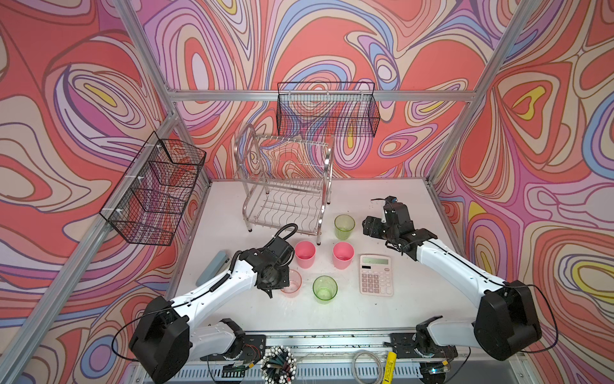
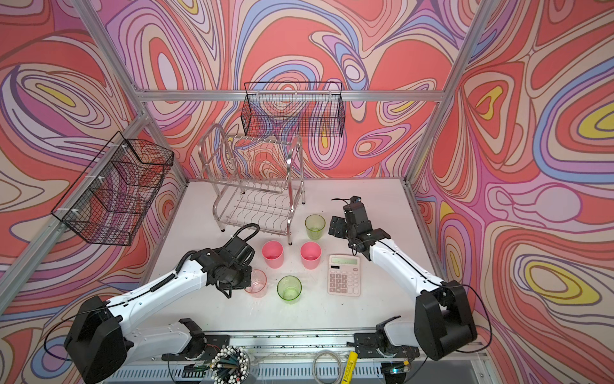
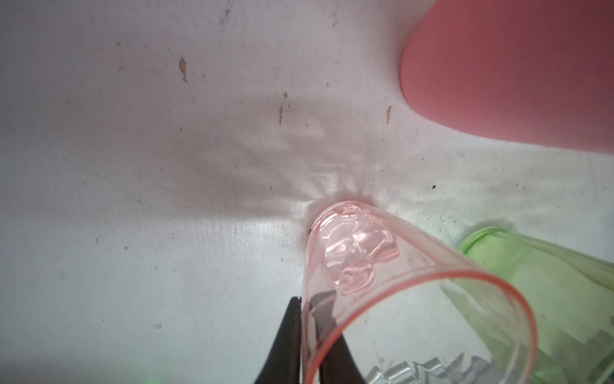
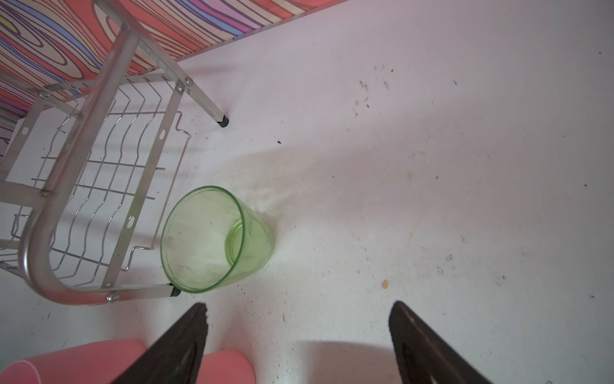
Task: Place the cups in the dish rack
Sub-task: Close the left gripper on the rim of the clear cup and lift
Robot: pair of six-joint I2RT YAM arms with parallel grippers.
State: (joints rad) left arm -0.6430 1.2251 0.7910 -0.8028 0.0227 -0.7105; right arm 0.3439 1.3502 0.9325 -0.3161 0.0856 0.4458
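Observation:
Five cups stand upright on the white table in front of the silver dish rack point(image 1: 327, 173). They are two pink cups point(image 1: 305, 254) point(image 1: 343, 254), two green cups point(image 1: 344, 226) point(image 1: 325, 288) and a clear pinkish cup point(image 1: 292, 282). My left gripper point(image 3: 309, 299) is shut on the clear pinkish cup point(image 3: 382, 266), pinching its wall at the rim with one finger inside and one outside. My right gripper point(image 4: 299, 307) hangs open over bare table, close to the far green cup point(image 4: 212, 239) beside the rack's foot. Nothing lies between its fingers. Both tiers of the rack hold nothing.
A pink calculator point(image 1: 376, 274) lies right of the cups. A grey-blue case point(image 1: 212, 267) lies by the left wall. Black wire baskets hang on the left wall point(image 1: 156, 189) and back wall point(image 1: 327, 109). A pen holder point(image 1: 278, 364) stands below the table's front edge.

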